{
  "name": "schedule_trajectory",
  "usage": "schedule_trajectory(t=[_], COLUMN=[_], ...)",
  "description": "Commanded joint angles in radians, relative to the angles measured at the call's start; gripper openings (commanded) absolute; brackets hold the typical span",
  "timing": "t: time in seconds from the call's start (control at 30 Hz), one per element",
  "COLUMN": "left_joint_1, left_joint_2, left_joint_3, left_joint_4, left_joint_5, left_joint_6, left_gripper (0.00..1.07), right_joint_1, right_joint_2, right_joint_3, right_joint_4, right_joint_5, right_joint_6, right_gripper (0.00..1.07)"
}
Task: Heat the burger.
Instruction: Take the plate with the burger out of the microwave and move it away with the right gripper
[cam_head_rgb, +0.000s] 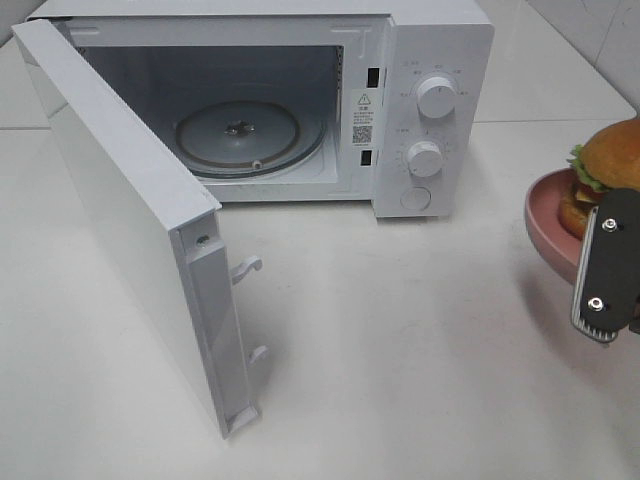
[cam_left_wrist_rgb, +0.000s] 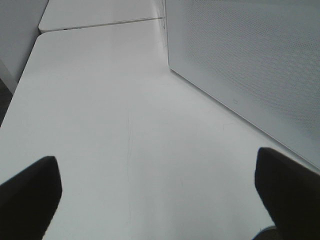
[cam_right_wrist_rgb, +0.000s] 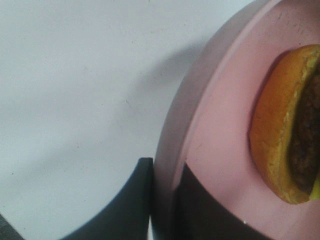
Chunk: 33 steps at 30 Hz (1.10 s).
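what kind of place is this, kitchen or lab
Probably a mock kitchen counter: a white microwave with its door swung open on a white table, a burger on a pink plate, tiled wall behind.

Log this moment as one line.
microwave door: open | turntable: bare | right gripper: shut on pink plate rim | burger: on plate | left gripper: open, holding nothing

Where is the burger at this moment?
In the exterior high view the burger sits on a pink plate at the far right edge, right of the open microwave. The right end effector is shut on the plate's rim.
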Motion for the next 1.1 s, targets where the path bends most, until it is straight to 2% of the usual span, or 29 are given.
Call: schedule_trajectory(t=[0.03,0.37,0.73,1.0,1.1], left_joint_1=[-0.005,-0.005,-0.005,-0.005,-0.005], left_joint_2=[-0.005,-0.005,-0.005,-0.005,-0.005], left_joint_3=[0.002,0.002,0.002,0.002,0.002], left_joint_4=[-0.003,-0.003,-0.003,-0.003,-0.003], left_joint_5=[-0.014,-0.014,-0.014,-0.014,-0.014], left_joint_6=[-0.002,-0.003,-0.003,-0.003,-0.003], left_gripper=[0.98,0.98,0.98,0.98,0.98], right_joint_1=[-0.001,-0.001,-0.001,-0.001,-0.001], right_joint_2=[0.014,0.120,0.331,0.492,0.508], right_joint_3=[-0.005,-0.005,-0.016,-0.023,-0.023], right_joint_4=[-0.105,-0.188,-0.276,-0.329,-0.334], right_joint_5=[0.034,0.110,0.108,0.101,0.097], right_joint_6=[0.150,0.450,0.956,1.191,1.213], right_gripper=[0.00,0.00,0.00,0.00,0.00])
